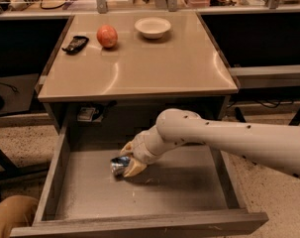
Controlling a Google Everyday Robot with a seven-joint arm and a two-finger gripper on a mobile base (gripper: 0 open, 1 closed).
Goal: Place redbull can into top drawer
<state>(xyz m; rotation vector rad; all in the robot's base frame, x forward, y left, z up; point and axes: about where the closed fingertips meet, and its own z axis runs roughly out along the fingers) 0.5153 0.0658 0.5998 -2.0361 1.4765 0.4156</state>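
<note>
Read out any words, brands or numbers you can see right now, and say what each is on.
No text can be read.
Small shiny silver-and-blue metal can: print too blurred to read. The hand grips it low inside the wide grey wood drawer.
Small white tag under the tabletop: too small to read.
</note>
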